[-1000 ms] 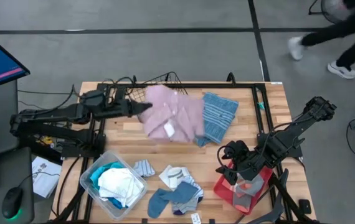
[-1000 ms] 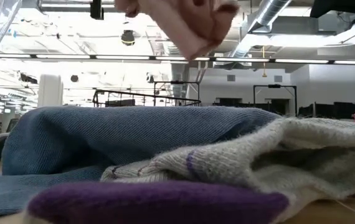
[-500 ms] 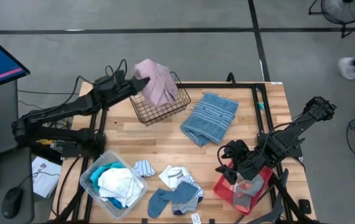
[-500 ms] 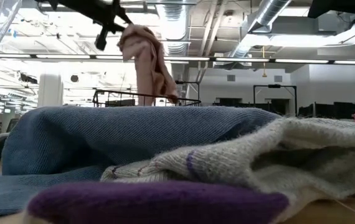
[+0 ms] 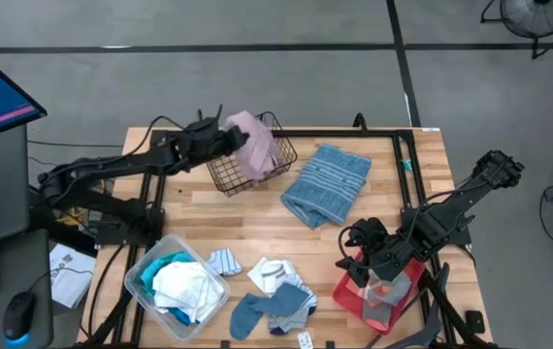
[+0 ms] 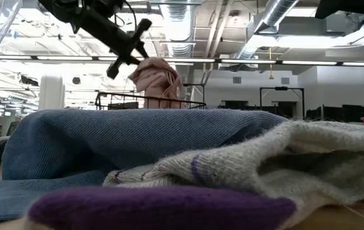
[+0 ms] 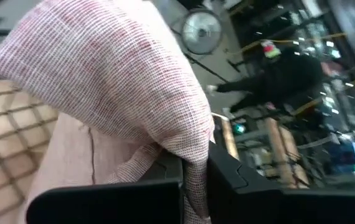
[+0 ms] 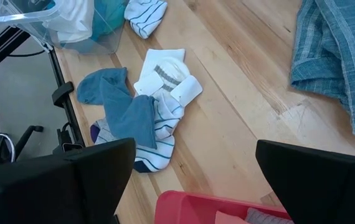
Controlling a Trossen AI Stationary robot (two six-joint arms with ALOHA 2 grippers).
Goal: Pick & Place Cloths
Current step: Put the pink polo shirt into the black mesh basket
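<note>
Over the bench's far edge, the left gripper [image 5: 226,142], clamped on the pink shirt [image 5: 255,143], held it directly above the basket [image 5: 249,175].

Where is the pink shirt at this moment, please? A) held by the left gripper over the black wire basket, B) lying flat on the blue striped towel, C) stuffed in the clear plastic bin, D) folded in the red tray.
A: the left gripper is shut on the pink shirt, which hangs into the wire basket at the table's far edge.
</note>
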